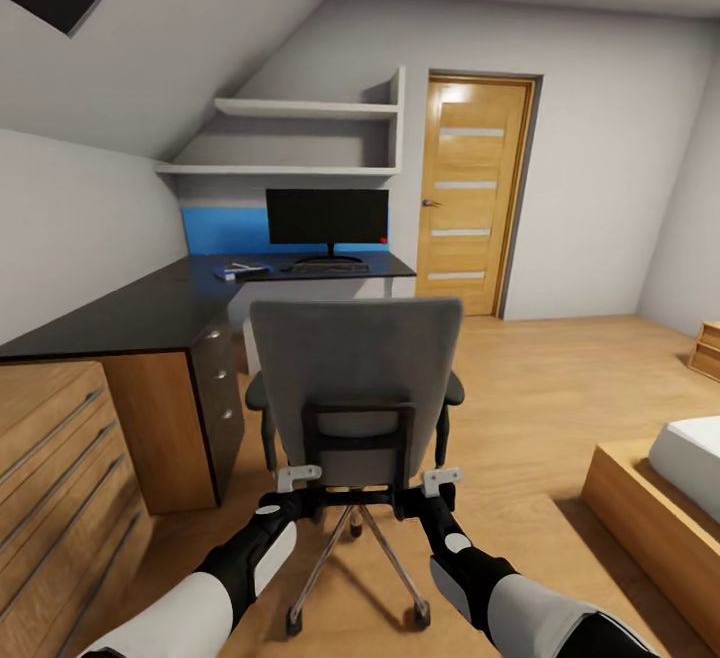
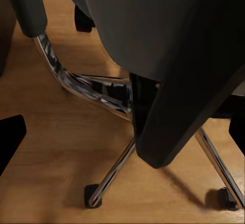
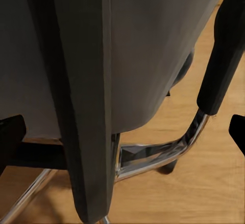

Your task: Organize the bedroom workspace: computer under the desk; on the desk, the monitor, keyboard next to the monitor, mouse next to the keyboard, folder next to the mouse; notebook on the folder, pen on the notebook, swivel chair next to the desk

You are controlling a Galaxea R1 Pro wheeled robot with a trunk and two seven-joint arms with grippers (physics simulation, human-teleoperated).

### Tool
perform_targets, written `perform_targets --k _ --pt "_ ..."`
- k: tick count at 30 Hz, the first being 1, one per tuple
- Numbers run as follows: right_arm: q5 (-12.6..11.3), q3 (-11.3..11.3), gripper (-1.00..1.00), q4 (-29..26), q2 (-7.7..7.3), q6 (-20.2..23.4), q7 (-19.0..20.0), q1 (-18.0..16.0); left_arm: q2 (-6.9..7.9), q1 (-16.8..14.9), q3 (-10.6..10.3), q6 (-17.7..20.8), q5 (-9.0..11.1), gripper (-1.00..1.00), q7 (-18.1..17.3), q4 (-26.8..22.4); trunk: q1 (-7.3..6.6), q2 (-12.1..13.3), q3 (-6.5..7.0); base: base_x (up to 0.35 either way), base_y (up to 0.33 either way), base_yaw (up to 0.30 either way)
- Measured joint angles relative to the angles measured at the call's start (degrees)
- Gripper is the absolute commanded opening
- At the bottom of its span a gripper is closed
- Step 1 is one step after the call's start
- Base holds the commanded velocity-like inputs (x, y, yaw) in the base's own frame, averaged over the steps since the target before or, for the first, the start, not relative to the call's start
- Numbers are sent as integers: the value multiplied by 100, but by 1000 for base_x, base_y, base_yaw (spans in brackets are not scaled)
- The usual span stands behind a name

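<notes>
The grey swivel chair (image 1: 355,378) stands with its back to me, an arm's length short of the black desk (image 1: 150,308). My left gripper (image 1: 298,479) and right gripper (image 1: 442,481) sit at the lower corners of the chair back. Both are open, and in each wrist view the dark fingers (image 2: 10,139) (image 3: 238,132) stand wide apart on either side of the chair's back frame. At the desk's far end are the monitor (image 1: 327,217) and, in front of it, the keyboard (image 1: 331,266). To their left lies the blue folder (image 1: 243,273) with something light on top. Mouse, pen and computer are too small or hidden.
A wooden chest (image 1: 50,478) with bar handles stands at my left, beside the desk's black drawers (image 1: 222,388). A bed (image 1: 660,498) on a wooden frame is at the right. The wooden door (image 1: 470,193) and wall shelves (image 1: 300,138) are beyond. Wood floor lies to the chair's right.
</notes>
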Motion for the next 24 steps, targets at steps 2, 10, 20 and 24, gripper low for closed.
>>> perform_targets --k 2,10,20,24 --pt "14 10 100 -3 0 2 0 0 1 -2 1 0 -1 100 1 9 0 0 -4 322 0 86" --pt "23 22 100 -4 -1 4 0 1 -11 -3 -10 -10 4 100 0 111 0 0 -11 322 0 30" --pt "23 57 100 0 -5 11 0 2 -18 -2 -22 -12 20 100 -3 125 0 0 -21 322 0 90" --pt "28 49 100 -1 -8 10 -3 1 -18 -2 -20 -11 7 100 1 128 0 0 -20 322 0 2"
